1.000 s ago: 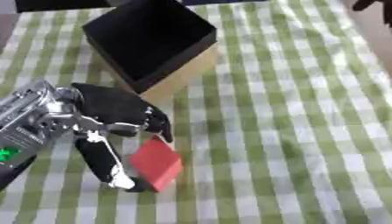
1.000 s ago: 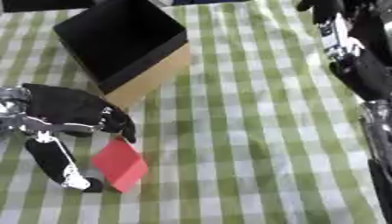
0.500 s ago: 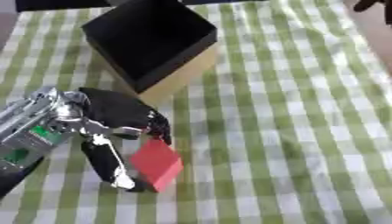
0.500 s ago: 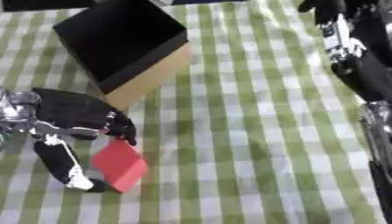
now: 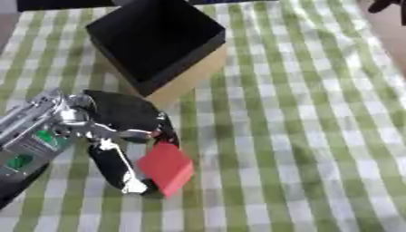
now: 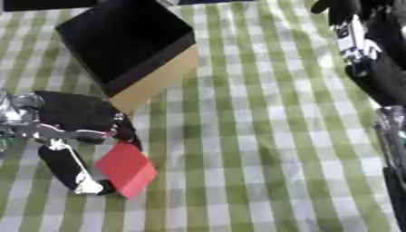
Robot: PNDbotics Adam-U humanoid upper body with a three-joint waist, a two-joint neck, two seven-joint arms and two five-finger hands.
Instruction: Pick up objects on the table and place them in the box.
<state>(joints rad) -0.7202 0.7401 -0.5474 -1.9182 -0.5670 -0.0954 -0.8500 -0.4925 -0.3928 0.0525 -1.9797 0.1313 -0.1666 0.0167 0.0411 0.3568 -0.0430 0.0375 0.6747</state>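
A red block (image 5: 166,168) lies on the green-checked cloth at the lower left. My left hand (image 5: 119,118) reaches in from the left edge and is curled over it: the fingers (image 5: 165,131) touch the block's top corner and the thumb (image 5: 115,167) runs down along its left side. Whether the block is off the cloth I cannot tell. The box (image 5: 190,77), black inside with tan cardboard walls, stands open just above the hand. My right hand (image 6: 349,20) hangs open at the upper right corner, far from both.
The green and white checked tablecloth (image 5: 301,136) covers the whole table. My right forearm (image 6: 389,81) runs down the right edge of the right eye view.
My left wrist has slid a little right, toward the red block, and the fingers have settled onto its top. The block has shifted slightly to the right. The right hand has not moved.
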